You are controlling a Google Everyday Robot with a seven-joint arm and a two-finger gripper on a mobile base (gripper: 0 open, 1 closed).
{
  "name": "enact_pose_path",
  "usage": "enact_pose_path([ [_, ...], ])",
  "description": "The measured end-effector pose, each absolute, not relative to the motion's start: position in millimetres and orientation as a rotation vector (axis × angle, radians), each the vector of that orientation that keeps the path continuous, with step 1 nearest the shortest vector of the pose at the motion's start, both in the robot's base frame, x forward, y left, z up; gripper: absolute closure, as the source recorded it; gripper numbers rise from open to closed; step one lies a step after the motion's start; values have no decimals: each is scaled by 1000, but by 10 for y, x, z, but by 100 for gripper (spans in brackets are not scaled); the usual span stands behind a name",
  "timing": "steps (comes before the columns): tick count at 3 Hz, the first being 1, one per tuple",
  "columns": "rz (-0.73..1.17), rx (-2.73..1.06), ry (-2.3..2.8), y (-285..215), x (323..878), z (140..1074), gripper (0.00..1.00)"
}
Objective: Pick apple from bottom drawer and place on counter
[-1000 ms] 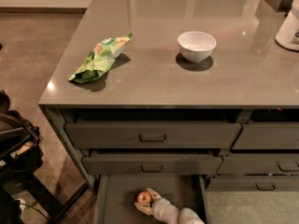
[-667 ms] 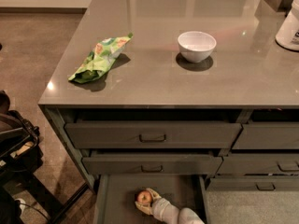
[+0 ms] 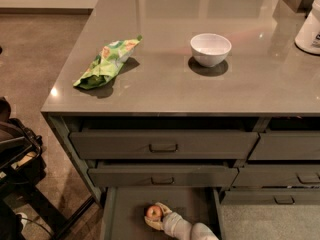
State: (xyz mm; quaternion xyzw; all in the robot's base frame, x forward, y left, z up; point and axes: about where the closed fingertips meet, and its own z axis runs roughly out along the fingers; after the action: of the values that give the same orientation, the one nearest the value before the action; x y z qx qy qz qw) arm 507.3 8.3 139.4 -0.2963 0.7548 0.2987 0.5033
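With the gripper (image 3: 156,216) down in the bottom drawer (image 3: 186,202), fingers (image 3: 164,208) closed around the apple (image 3: 152,212) between them, hold the grip firm and lift straight up, clearing the two drawer fronts (image 3: 163,144) above the fingers before reaching the table (image 3: 165,86) higher still.

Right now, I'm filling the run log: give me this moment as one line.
stage: pick | gripper: in bottom drawer, at apple | counter: bowl, bag | apple not yet on counter
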Motion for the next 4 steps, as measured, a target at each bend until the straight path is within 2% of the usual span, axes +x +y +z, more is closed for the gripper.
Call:
enact_pose_path([
  [1,727,-704,1823,73,5067,1408,100],
  [2,701,-632,1845,-140,4972,1590,100],
  [3,593,-514,1905,-675,4832,1958,100],
  [4,534,-534,1975,-1085,4684,2745,100],
])
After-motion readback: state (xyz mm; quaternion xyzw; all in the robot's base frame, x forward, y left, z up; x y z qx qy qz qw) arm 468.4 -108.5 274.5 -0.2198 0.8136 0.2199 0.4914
